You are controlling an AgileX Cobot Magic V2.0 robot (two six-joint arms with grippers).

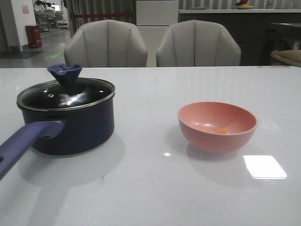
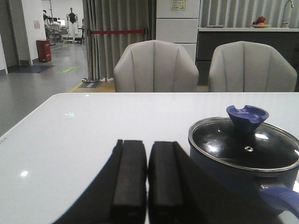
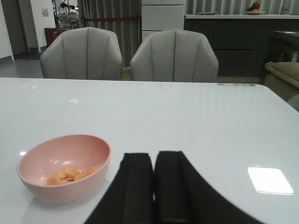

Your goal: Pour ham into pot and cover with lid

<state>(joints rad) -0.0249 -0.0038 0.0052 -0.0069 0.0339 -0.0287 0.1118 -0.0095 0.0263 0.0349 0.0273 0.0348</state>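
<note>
Front view low over table [image 1: 150,197] (facing chairs), wrist views nearer, sharing pot [image 1: 70,125] and bowl [image 1: 217,126]

The pot's handle [image 1: 23,143] runs off the front view's left edge, and off the corner in the left wrist view. The glare on the lid [image 1: 68,94] hides the pot's inside. Both pairs of fingers [image 2: 147,186] are cut off at their bases by the frame.

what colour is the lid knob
Dark blue knob, clearest in the left wrist view.
</note>
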